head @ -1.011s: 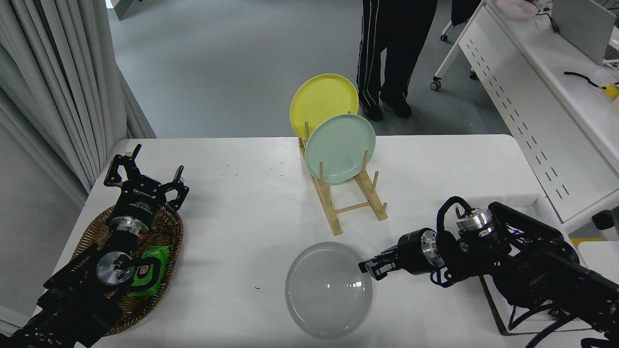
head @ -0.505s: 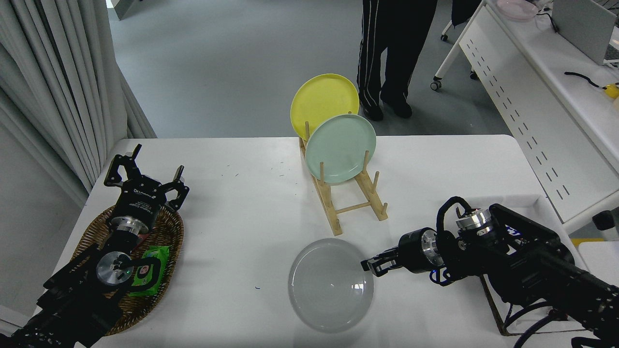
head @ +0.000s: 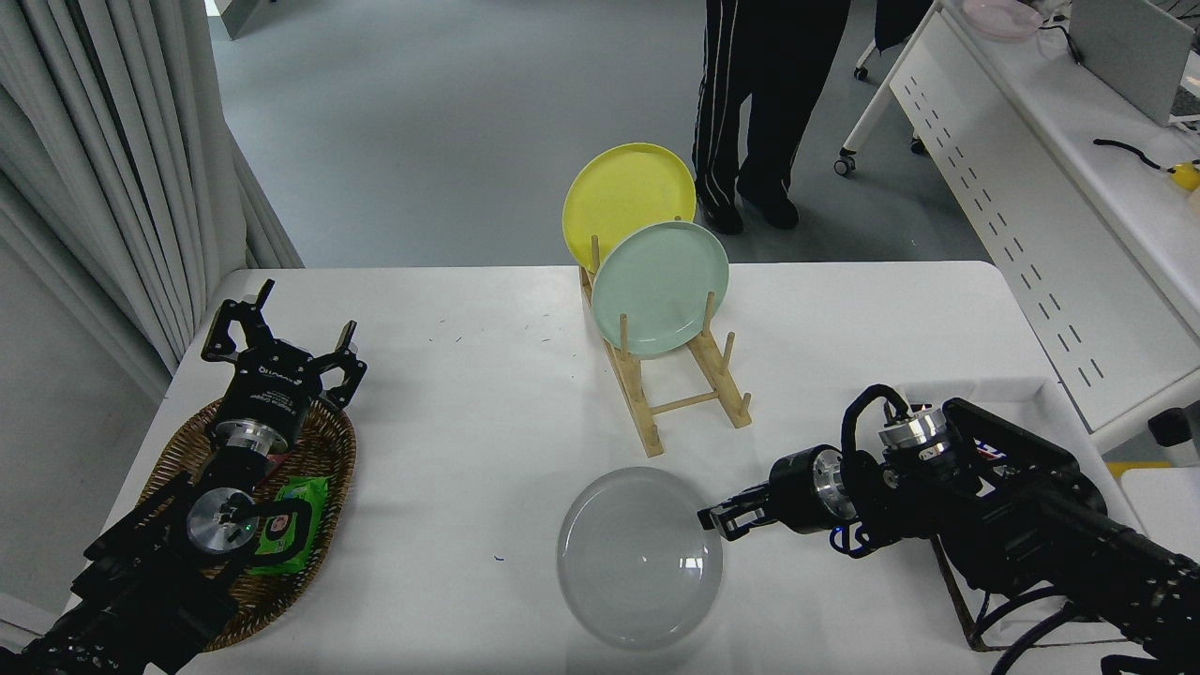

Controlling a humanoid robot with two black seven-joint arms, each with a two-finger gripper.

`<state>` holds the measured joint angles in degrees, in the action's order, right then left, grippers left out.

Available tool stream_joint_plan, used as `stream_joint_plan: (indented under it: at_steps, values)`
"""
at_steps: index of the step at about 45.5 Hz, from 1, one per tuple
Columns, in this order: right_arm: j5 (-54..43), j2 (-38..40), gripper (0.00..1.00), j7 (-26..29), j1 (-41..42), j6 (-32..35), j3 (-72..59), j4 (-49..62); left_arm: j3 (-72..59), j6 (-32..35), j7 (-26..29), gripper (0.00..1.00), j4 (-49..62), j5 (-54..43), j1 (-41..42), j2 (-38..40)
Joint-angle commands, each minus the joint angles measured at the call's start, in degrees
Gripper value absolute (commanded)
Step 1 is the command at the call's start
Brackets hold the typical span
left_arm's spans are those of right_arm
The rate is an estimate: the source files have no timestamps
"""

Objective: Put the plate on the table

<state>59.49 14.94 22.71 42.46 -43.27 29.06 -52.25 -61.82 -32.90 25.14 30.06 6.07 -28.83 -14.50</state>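
The light grey plate (head: 630, 562) lies low over the white table (head: 469, 422) near its front edge, at a tilt. My right gripper (head: 714, 518) comes in from the right and is shut on the plate's right rim. My left gripper (head: 281, 342) is parked at the lower left above a wicker basket, fingers spread open and empty.
A wooden dish rack (head: 670, 394) behind the grey plate holds a mint green plate (head: 659, 287) and a yellow plate (head: 626, 195). A wicker basket (head: 319, 455) with a green packet (head: 291, 525) sits at the left. A person (head: 764, 103) stands beyond the table. A white perforated desk (head: 1022, 206) stands at the right.
The grey plate has stayed tilted just over the table. My right gripper stayed at its right rim and shifted only slightly.
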Motion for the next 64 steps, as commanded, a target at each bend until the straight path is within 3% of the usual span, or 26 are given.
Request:
stream_joint_plan:
  at_steps: [1,16,18,19,24,32,35,54,64]
  values:
    - [-0.16,-0.26,0.0,0.06,0.08,0.11,-0.05,0.04,0.03,0.03,0.0,1.0,0.0,0.0,0.0,0.0]
    - [-0.34,-0.61,0.0,-0.03,-0.01,0.2,-0.23,0.04,-0.06,-0.06,0.0,1.0,0.0,0.0,0.0,0.0]
    - [-0.34,-0.61,0.22,-0.03,-0.01,0.2,-0.23,0.04,-0.06,0.03,0.0,1.0,0.0,0.0,0.0,0.0]
    - [-0.34,-0.7,0.27,-0.03,0.07,0.2,-0.23,0.04,0.03,0.03,0.0,1.0,0.0,0.0,0.0,0.0]
    - [-0.86,-0.7,0.3,-0.03,0.08,0.29,-0.14,0.48,-0.06,0.03,0.0,1.0,0.09,0.0,0.0,0.0]
    - [-0.86,-1.4,0.7,-0.03,0.25,0.64,-0.14,1.1,0.03,0.03,0.0,1.0,0.0,0.0,0.0,0.0]
    - [-0.86,-1.4,1.0,-0.03,0.34,0.82,-0.14,1.01,-0.06,0.03,0.0,1.0,0.0,0.0,0.0,0.0]
    - [-0.34,1.85,1.0,0.15,2.1,6.52,-0.32,-6.45,0.03,0.03,0.0,1.0,0.0,0.0,0.0,0.0]
    - [-0.43,5.72,1.0,0.15,2.62,16.88,-0.14,-13.05,0.03,0.03,0.0,1.0,0.0,0.0,0.0,0.0]
